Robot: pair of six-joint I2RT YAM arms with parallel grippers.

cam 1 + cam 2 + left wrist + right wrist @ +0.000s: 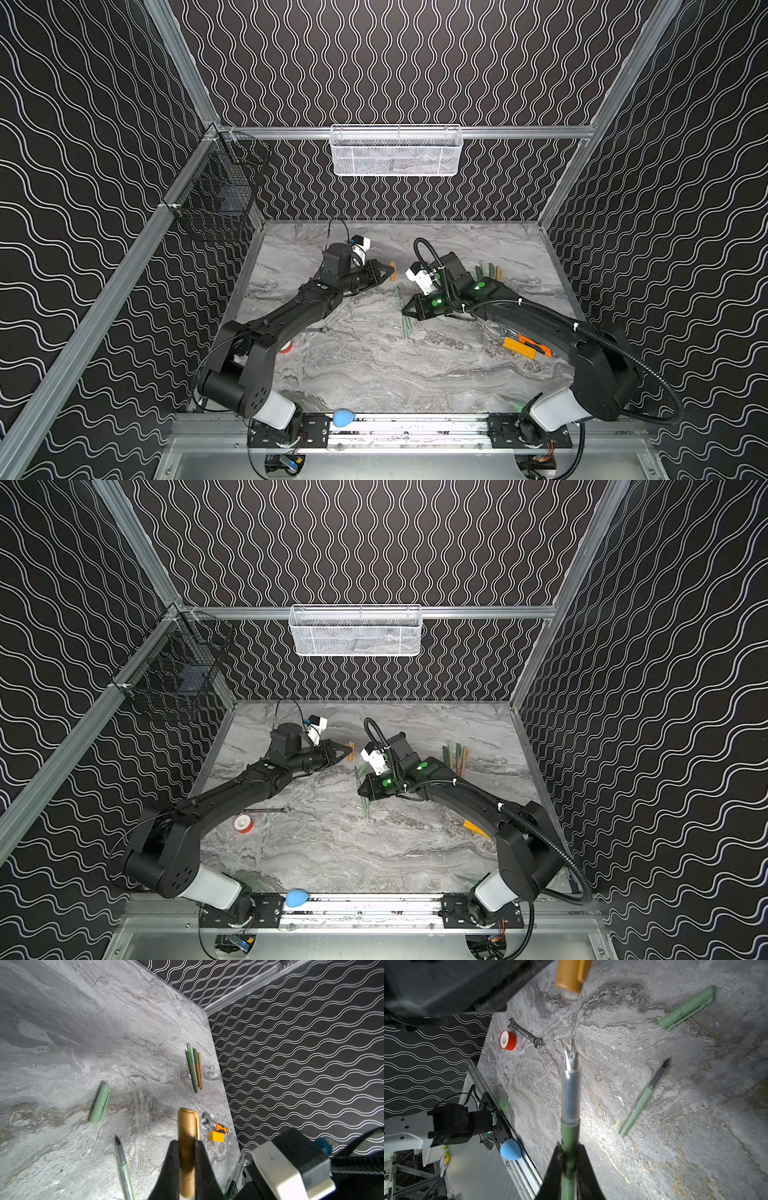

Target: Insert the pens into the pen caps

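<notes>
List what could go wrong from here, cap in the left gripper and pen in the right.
1. Mismatch: left gripper holds the orange cap, right gripper a green pen; they may not pair.
2. The pen is gripped far behind its nib, so it could pivot on contact.

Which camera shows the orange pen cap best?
The left wrist view: the orange pen cap fills the foreground, pinched in the left gripper. The right wrist view catches only one end; both top views show a tiny sliver.
</notes>
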